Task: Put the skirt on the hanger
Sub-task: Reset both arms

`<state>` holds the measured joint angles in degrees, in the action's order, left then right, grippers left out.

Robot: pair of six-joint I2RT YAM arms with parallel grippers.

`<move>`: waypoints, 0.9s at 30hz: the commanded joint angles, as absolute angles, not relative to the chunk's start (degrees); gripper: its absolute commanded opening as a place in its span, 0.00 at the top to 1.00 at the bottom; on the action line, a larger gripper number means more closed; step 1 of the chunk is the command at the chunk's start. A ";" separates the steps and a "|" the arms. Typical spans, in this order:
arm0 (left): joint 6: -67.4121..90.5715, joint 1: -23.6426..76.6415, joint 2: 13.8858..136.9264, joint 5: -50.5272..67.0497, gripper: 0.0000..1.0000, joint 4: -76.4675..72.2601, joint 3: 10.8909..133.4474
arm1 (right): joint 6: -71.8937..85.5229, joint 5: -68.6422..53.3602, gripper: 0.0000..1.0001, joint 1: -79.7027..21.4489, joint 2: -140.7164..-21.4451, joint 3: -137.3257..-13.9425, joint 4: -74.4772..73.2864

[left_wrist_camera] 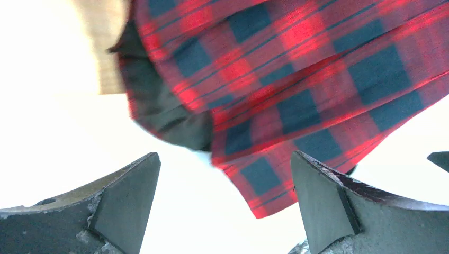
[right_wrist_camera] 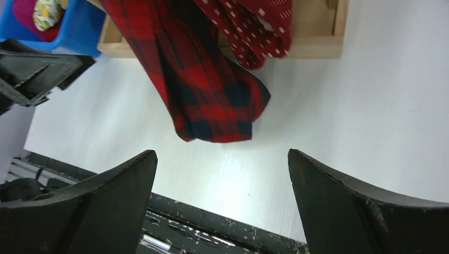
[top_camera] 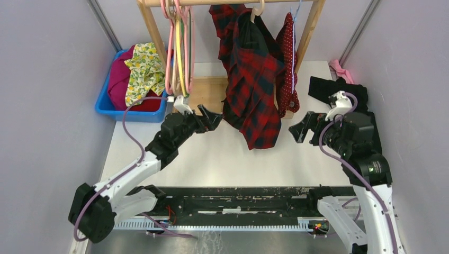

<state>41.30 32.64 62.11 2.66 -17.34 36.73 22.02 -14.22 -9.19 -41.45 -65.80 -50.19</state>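
Note:
The dark-red polka-dot skirt [top_camera: 287, 63] hangs from the wooden rail at the back right, draped on the thin pale hanger [top_camera: 293, 50]. In the right wrist view the skirt [right_wrist_camera: 254, 26] shows at the top, above the rack's base. My right gripper [top_camera: 301, 127] [right_wrist_camera: 221, 159] is open and holds nothing, well above the table and just right of the skirt's hem. My left gripper [top_camera: 212, 117] [left_wrist_camera: 224, 177] is also open and holds nothing, close to the left edge of the plaid garment [top_camera: 254, 84] [left_wrist_camera: 296, 79] that hangs beside the skirt.
A blue bin [top_camera: 104, 106] with magenta and lemon-print cloths stands at the back left. Pink hangers [top_camera: 177, 47] hang on the rail's left. The wooden rack base [top_camera: 206, 94] lies behind the grippers. Black cloth [top_camera: 325, 87] and pink cloth [top_camera: 341, 70] lie at the far right.

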 commanded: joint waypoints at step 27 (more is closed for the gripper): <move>31.83 32.79 41.65 -10.60 0.01 4.06 24.86 | 30.06 -6.72 0.00 -8.96 -28.61 -37.49 -36.64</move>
